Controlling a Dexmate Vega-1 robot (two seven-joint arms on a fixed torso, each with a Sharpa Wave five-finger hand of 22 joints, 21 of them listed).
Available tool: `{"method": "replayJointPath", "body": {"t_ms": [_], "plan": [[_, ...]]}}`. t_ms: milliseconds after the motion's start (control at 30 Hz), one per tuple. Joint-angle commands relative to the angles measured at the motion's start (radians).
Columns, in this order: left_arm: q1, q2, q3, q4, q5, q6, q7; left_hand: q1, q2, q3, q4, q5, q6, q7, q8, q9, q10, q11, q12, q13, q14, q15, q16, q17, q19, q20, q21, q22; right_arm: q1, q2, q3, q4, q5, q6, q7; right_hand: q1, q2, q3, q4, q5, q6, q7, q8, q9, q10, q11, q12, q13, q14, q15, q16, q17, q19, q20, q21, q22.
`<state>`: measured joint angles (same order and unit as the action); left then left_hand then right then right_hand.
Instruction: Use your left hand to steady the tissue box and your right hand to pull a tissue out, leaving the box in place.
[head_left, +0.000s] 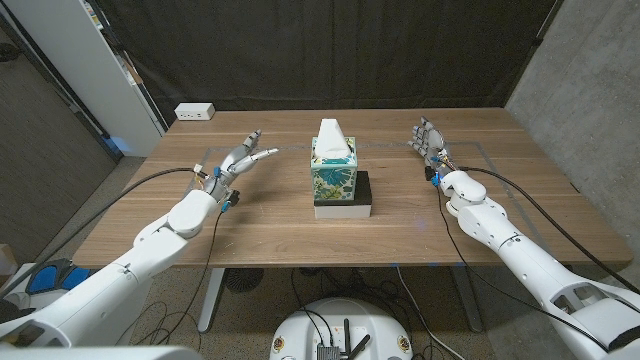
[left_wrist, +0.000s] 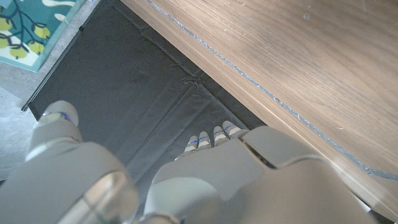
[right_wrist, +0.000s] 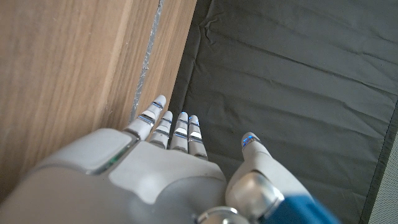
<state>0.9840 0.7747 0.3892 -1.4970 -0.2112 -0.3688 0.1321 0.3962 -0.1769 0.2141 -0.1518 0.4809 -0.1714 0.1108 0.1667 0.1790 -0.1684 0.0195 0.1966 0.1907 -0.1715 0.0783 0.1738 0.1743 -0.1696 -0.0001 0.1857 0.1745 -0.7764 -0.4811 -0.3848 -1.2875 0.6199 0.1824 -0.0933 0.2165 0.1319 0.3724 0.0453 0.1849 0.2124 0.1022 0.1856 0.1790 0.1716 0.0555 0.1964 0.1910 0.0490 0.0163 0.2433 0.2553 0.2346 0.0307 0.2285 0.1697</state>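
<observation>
- Left hand (head_left: 238, 160) and right hand (head_left: 430, 140) are open, holding nothing, well apart from the tissue box (head_left: 334, 172).
- An unsteadied box may lift or slide off its black base (head_left: 344, 200) when the tissue (head_left: 332, 134) is pulled.

Tissue box (head_left: 334, 175): upright cube type, white w/ teal and green leaf-and-lemon print, standing square on a low black block w/ a white edge, mid-table. White tissue (head_left: 333, 134) sticks up out of the top slot, folded to a blunt peak, untouched. Box sits between the two hands, well apart from both: off to the inner side of the left hand (head_left: 240, 158), whose fingers point roughly toward it, and likewise inward of the right hand (head_left: 429, 140). A corner of the printed side (left_wrist: 28, 28) shows in left wrist view, past that hand's fingers.
</observation>
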Motion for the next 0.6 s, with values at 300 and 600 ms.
{"method": "replayJointPath", "body": {"t_ms": [300, 600], "plan": [[0.070, 0.029, -0.024, -0.086, 0.025, 0.003, 0.010, 0.010, 0.003, -0.015, 0.005, 0.013, -0.535, -0.004, 0.006, 0.004, -0.431, -0.003, 0.005, 0.003, -0.358, -0.009, 0.007, 0.003, -0.062, -0.006, 0.007, 0.004, -0.012, -0.008, 0.008, -0.024, -0.004, -0.005, -0.023, -0.001, -0.003, -0.001, -0.008, -0.003, 0.003, 0.009, 0.006, 0.002, 0.005, 0.007, 0.002, 0.001, 0.004, 0.004, -0.004, 0.001, 0.008, 0.001, -0.007, 0.002], [0.109, 0.041, -0.038, -0.129, 0.030, 0.018, 0.021, 0.011, 0.004, -0.025, 0.006, 0.019, -0.533, -0.006, 0.008, 0.004, -0.431, -0.006, 0.006, 0.002, -0.359, -0.011, 0.007, 0.003, -0.062, -0.007, 0.008, 0.004, -0.014, -0.005, 0.012, -0.021, -0.004, 0.001, -0.031, -0.002, -0.001, -0.001, -0.013, -0.003, 0.004, 0.010, 0.006, 0.002, 0.006, 0.007, 0.002, 0.001, 0.005, 0.006, -0.005, -0.001, 0.009, 0.003, -0.011, 0.002]]}}
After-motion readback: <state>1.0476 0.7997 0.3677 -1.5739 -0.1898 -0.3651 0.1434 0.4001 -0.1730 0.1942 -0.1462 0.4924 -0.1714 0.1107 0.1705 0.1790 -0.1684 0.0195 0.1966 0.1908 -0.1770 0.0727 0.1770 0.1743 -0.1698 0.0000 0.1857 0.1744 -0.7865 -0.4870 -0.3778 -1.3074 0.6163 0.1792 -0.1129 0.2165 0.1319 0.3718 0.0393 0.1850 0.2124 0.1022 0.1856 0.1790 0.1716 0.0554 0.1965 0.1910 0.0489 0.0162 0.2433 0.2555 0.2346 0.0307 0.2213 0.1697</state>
